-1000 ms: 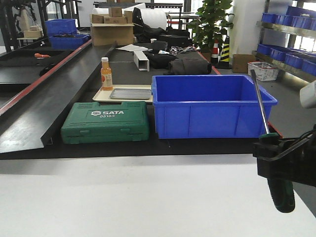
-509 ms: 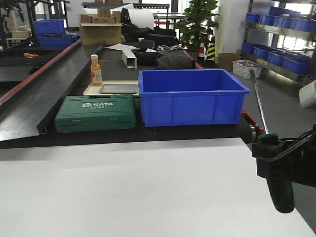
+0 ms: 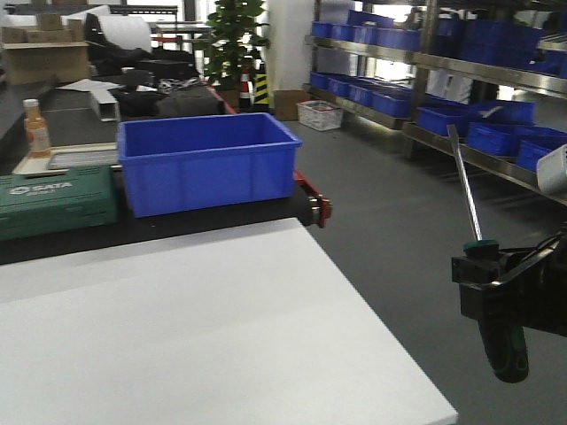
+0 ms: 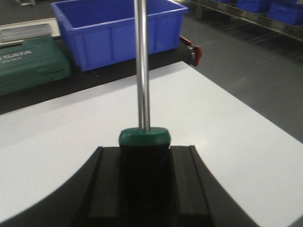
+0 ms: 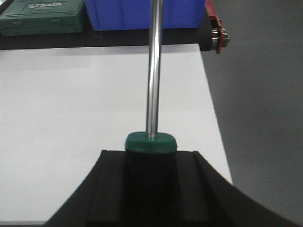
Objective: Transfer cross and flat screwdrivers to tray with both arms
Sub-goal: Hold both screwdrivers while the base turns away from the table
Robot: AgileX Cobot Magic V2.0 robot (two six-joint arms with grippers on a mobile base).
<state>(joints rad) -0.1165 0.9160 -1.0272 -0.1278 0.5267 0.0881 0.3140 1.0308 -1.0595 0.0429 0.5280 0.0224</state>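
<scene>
- The left hand [image 4: 144, 176] is clenched on the black handle of a screwdriver [image 4: 142, 71]. The green collar sits just above the hand, and the steel shaft points straight away from it.
- The right hand [image 5: 150, 177] grasps a second screwdriver [image 5: 154, 80] the same way. In the front view this tool stands nearly upright with its handle end hanging below the hand, past the right edge of the white counter [image 3: 177, 336].
- The tips are too small or out of view, so I cannot tell which tool is cross and which is flat.
- The tray [image 3: 84, 158] lies far ahead and well to the left of both hands, behind the green tool case [image 3: 53, 204] and beside the blue bin [image 3: 208, 164].
- The step in hand looks like carrying. To do it well, keep both grips firm and hold the long shafts clear of the bin wall. Lower each tool flat inside the rim before letting go.
- Compared with a second ago, the front view has swung right. The bin and case have slid toward the left of the frame, and shelving [image 3: 461, 80] now fills the right. The right hand and its tool keep the same place and grip.
</scene>
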